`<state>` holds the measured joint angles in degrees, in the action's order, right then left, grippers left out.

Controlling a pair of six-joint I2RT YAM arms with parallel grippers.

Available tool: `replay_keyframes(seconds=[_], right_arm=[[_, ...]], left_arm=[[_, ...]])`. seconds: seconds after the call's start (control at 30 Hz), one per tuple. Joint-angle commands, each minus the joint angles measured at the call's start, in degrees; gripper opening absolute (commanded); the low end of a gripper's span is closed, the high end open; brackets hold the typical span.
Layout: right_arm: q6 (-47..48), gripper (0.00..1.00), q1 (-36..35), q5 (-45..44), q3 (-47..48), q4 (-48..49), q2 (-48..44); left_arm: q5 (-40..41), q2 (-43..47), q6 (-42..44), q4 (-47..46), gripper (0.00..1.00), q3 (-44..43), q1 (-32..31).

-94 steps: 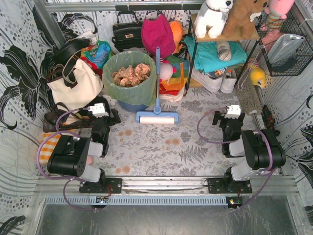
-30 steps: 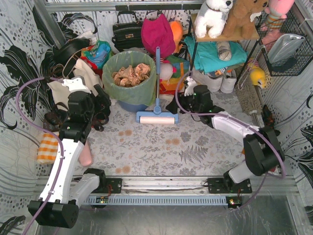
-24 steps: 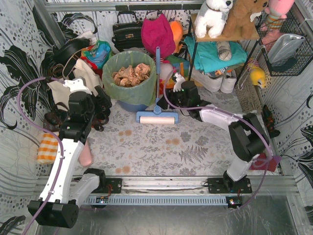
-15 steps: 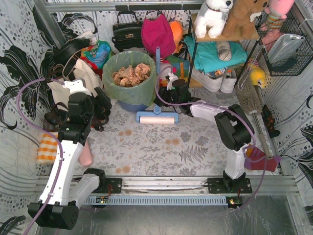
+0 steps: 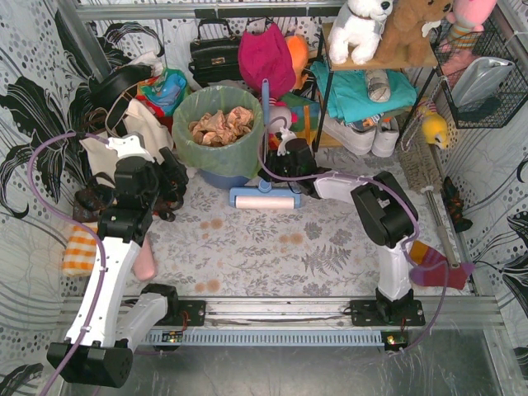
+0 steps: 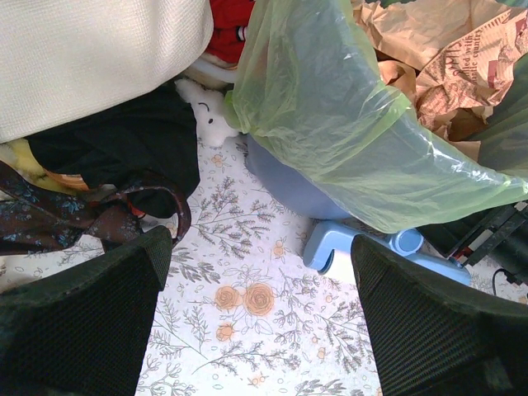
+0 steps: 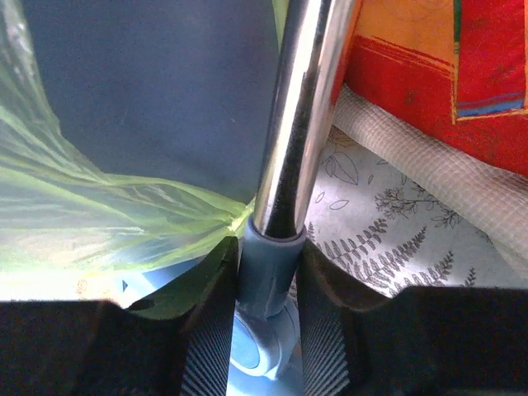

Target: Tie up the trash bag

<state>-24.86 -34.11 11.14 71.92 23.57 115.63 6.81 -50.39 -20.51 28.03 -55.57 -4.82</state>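
A floral counter point(image 5: 272, 247) is carrying clutter, and the one bag point(image 5: 216, 148) is lining the one bin point(image 5: 219, 178) at the back. The right tool point(image 7: 268, 289) is pinching the one sweeper's handle point(image 7: 301, 107). The left tool point(image 6: 260, 256) is gaping empty beside the bag. The handle is probably best lifted clear slowly, without snagging the plastic touching it.

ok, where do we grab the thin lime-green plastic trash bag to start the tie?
Grip the loose skirt of the lime-green plastic trash bag folded down outside the round blue plastic bin, probably from the left arm's side: the film hangs free of the wall there, while the blue floor sweeper crowds the other side.
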Motion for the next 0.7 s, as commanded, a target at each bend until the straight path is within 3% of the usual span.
replay_keyframes(seconds=[0.0, 0.1, 0.2, 0.67], right_arm=[[-0.4, 0.27, -0.5, 0.4, 2.7, 3.1, 1.5], [0.7, 0.09, -0.9, -0.3, 2.5, 2.1, 0.4], [1.5, 0.0, -1.4, -1.4, 0.7, 2.3, -2.2], [7.7, 0.0, -1.5, -14.1, -15.9, -4.2, -28.0]], left_arm=[[0.1, 1.0, 0.6, -0.7, 0.98, -0.5, 0.2], [0.4, 1.3, 0.6, -0.7, 0.98, -0.5, 0.2], [0.5, 1.4, 0.8, -0.7, 0.98, -0.5, 0.2], [0.4, 1.2, 0.3, -1.6, 0.98, 0.5, 0.2]])
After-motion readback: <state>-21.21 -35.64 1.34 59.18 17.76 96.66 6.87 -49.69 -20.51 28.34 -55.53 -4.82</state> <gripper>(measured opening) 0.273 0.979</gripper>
